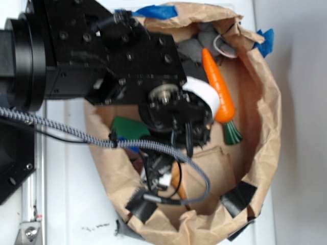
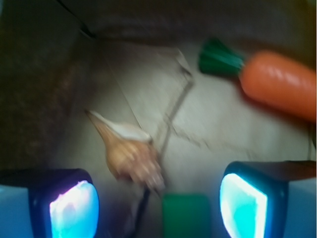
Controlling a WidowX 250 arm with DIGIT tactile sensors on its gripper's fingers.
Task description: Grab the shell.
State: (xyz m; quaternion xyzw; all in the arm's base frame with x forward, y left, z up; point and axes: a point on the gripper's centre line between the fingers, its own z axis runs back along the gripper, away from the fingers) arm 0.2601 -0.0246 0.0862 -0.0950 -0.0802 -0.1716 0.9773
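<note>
Blurry dim wrist view; bright exterior.

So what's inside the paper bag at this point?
Inside the paper bag: a carrot, the shell, a green block and a grey object. The arm hides the rest.

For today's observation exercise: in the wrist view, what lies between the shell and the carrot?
Only bare, creased brown paper separates the shell from the carrot; the wrist view shows this.
</note>
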